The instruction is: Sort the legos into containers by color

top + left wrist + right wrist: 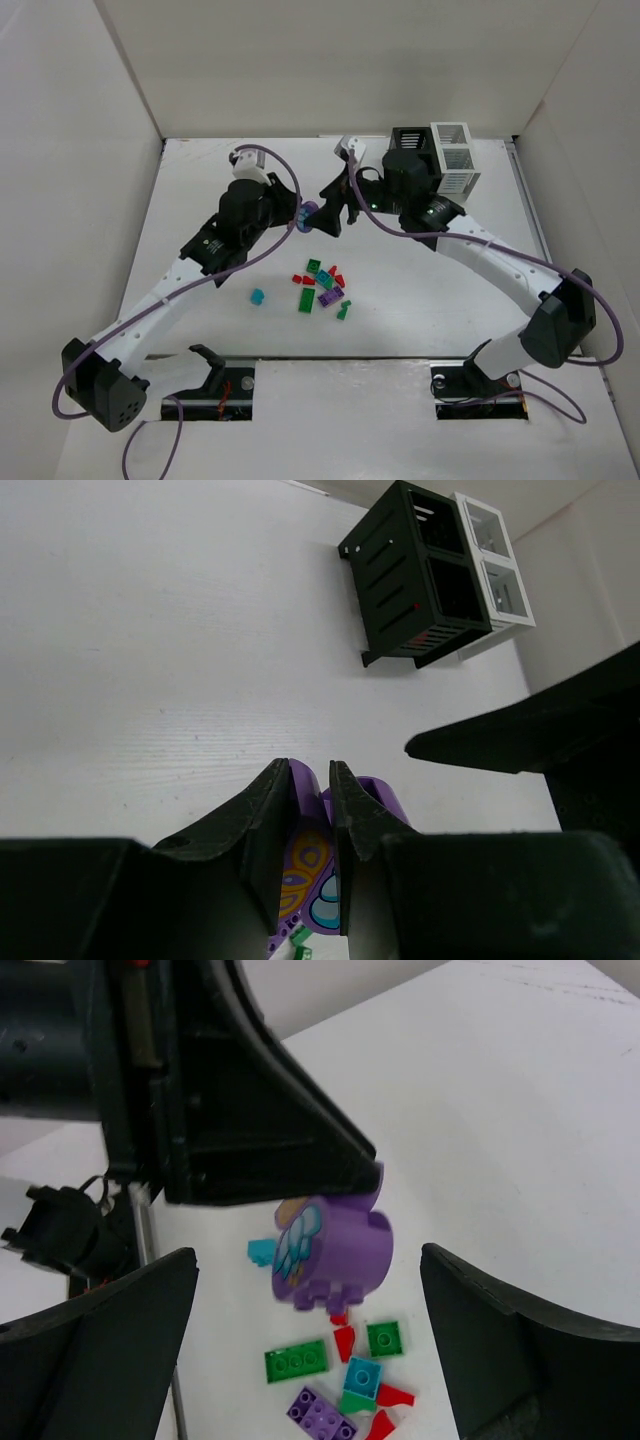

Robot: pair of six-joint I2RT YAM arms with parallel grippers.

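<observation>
My left gripper point(300, 218) is shut on a rounded purple lego piece with a printed wing point(309, 215), held above the table. The left wrist view shows the jaws point(310, 775) clamped on it point(312, 865). My right gripper point(335, 214) is open, its fingers on either side of that piece without touching it point(335, 1245). The other legos lie in a pile point(322, 285): green point(296, 1360), red point(344, 1340), teal point(362, 1375) and purple point(322, 1417) bricks. A cyan brick point(257, 297) lies apart to the left. The black container point(408, 150) and the white container point(455, 160) stand joined at the back right.
White walls enclose the table on the left, back and right. The right arm's forearm point(480, 250) crosses the right half of the table. The containers also show in the left wrist view point(415, 575), with bare table between them and the gripper.
</observation>
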